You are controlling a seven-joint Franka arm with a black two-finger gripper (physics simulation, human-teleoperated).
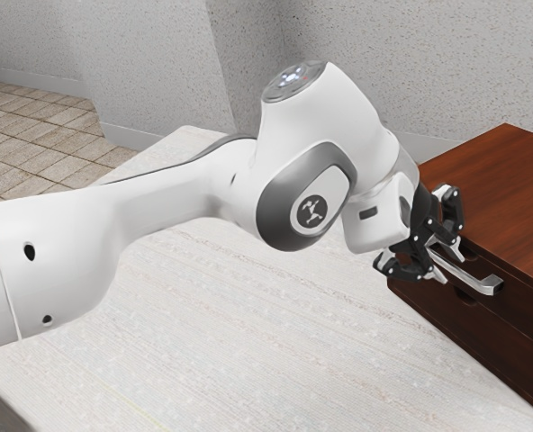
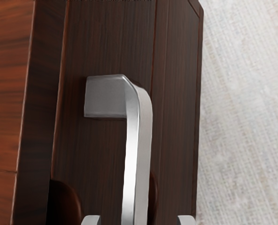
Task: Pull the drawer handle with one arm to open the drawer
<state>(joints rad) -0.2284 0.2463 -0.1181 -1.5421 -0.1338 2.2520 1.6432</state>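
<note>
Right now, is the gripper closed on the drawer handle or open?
Open: the gripper straddles the handle, and the wrist view shows drawer front between it and each fingertip.

Arm (image 1: 113, 225) extends from the exterior view's left toward its right. Wrist (image 1: 374, 220) is pitched downward. Jaws stand apart, with fingertips (image 2: 91, 220) spread and unclamped.

A silver bar handle (image 2: 138, 140) stands off the dark reddish wooden drawer front (image 2: 99, 56).
</note>
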